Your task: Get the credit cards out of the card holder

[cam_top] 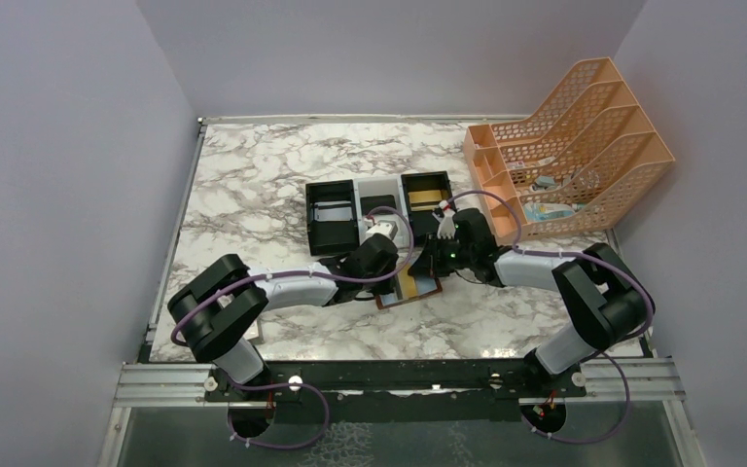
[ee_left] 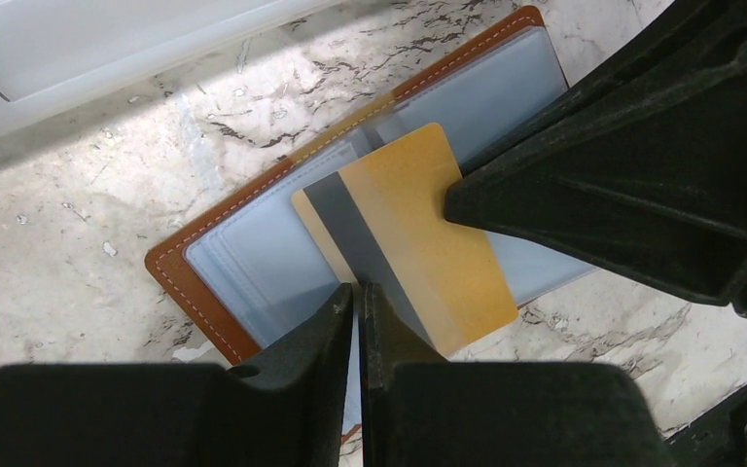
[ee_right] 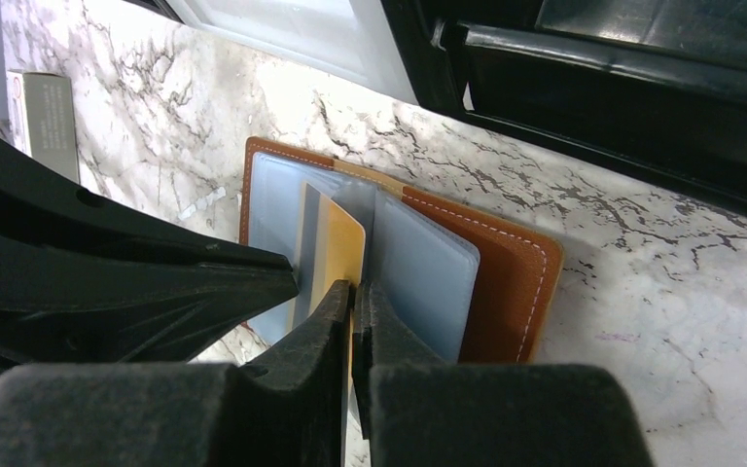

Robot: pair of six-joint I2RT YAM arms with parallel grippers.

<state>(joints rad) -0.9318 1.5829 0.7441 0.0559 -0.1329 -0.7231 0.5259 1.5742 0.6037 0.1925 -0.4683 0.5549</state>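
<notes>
Step in hand: you are drawing a gold plastic card with a grey stripe (ee_left: 418, 243) out of the open brown leather card holder with blue-grey pockets (ee_left: 253, 263), which lies flat on the marble bench (cam_top: 253, 185) just in front of the black-white-black tray (cam_top: 379, 199)
Left tool (ee_left: 358, 302): fingers together, pinched on the near edge of the gold card
Right tool (ee_right: 353, 302): fingers together, nipping the gold card's edge from the opposite side
Card position: partly out, resting across the pockets
Next move, as I judge it: one tool should let go so the other can slide the card clear
Arm pose: both arms reach inward and low, wrists meeting over the holder
</notes>
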